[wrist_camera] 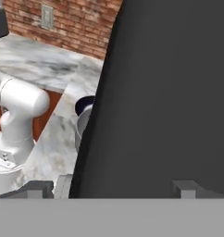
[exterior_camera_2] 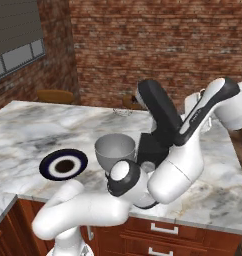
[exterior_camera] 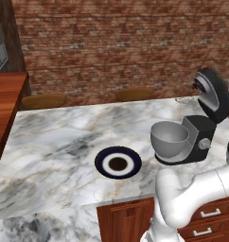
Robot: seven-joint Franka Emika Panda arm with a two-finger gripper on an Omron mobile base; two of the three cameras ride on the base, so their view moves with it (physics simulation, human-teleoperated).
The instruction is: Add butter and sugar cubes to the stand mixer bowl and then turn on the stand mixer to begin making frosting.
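Observation:
The black stand mixer (exterior_camera: 201,134) stands on the right of the marble counter with its head (exterior_camera: 213,94) tilted up. The grey metal stand mixer bowl (exterior_camera: 169,139) sits at its front, and a silver knob (exterior_camera: 205,143) shows on its side. In the right base view my hand (exterior_camera_2: 194,107) is to the right of the raised head (exterior_camera_2: 160,107). In the hand view my gripper (wrist_camera: 113,189) is open, its tips wide apart, with the black head (wrist_camera: 169,92) close in front. Butter and sugar cubes are out of view.
A flat dark-blue-rimmed plate (exterior_camera: 118,163) with a white ring lies left of the bowl. Two wooden stools (exterior_camera: 43,100) stand beyond the counter's far edge. A wire whisk sits on the mixer's raised head. Wooden drawers (exterior_camera: 211,212) are under the counter's front edge.

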